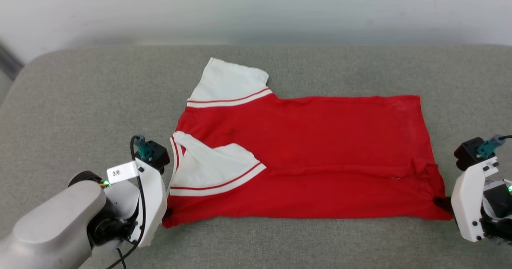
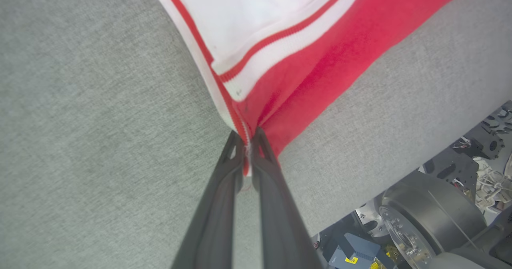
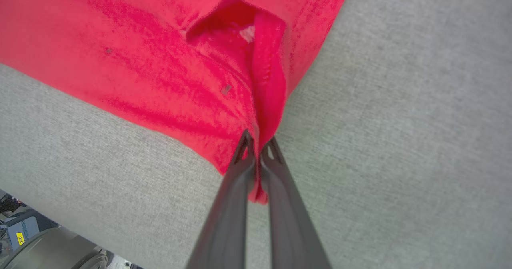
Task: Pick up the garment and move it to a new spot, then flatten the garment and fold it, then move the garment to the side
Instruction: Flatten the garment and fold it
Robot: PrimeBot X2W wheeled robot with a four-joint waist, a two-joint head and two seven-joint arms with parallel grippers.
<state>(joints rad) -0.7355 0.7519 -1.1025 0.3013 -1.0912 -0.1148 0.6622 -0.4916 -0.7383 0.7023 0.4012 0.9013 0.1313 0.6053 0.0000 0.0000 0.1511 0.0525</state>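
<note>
Garment on grey cushion, jaws clamped on near corners, wall behind

Left forearm: pale grey, rounded. Left wrist bracket: white, black screws, label (marking 3米). Cable: black, teal plug. Left gripper: two long dark fingers.

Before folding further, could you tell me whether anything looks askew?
On the garment, the near sleeve lies flopped inward over the red body while the far sleeve sticks outward; the hem puckers by the right claw.
</note>
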